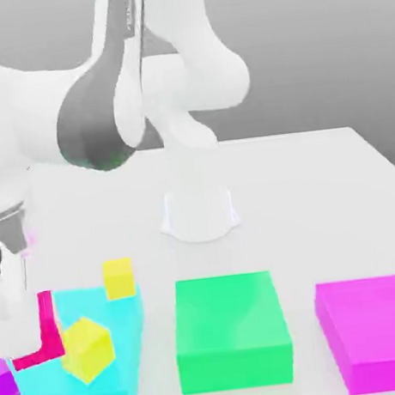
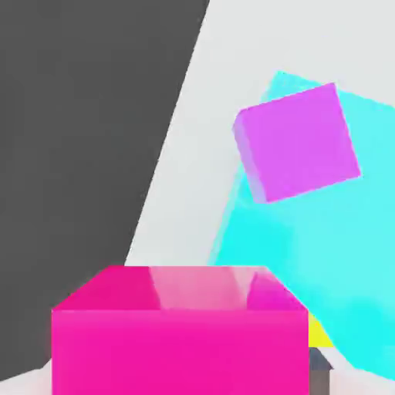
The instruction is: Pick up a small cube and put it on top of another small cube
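The small hot-pink cube [image 1: 50, 326] [image 2: 177, 332] hangs at the exterior view's left, over the flat cyan block [image 1: 93, 390]. My gripper [image 1: 17, 329] is shut on it, and a white finger covers part of the cube. In the hand view the pink cube sits close in front of the camera. Beyond it a small purple-magenta cube [image 2: 297, 143] [image 1: 4, 383] rests at the cyan block's [image 2: 339, 254] edge, apart from the held cube.
Two small yellow cubes [image 1: 119, 277] [image 1: 87, 347] sit on and beside the cyan block. A flat green block [image 1: 231, 331] lies in the middle and a flat magenta block [image 1: 380, 331] at the exterior view's right. The arm's white base [image 1: 198, 214] stands behind them.
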{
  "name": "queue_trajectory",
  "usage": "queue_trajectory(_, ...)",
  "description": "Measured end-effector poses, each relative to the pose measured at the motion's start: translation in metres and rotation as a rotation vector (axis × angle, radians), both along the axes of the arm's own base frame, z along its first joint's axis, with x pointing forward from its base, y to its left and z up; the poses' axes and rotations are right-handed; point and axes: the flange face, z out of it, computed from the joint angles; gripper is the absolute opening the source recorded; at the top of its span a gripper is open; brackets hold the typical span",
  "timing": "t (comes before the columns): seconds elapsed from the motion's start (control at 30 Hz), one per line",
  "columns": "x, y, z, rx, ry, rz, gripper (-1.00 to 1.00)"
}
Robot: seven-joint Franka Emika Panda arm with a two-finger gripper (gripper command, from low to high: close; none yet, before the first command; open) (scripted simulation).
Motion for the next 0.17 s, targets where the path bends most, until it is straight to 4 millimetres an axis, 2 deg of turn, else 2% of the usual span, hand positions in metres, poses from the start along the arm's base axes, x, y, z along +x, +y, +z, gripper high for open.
queue_trajectory(0.03, -0.0030, -0.0091, -0.0169, -0.001, 0.001, -0.029, -1.00)
queue_trajectory(0.07, -0.0048, -0.0137, -0.0254, -0.001, 0.001, -0.044, 1.00)
queue_trajectory(0.17, -0.0048, -0.0137, -0.0254, -0.001, 0.001, -0.044, 1.00)
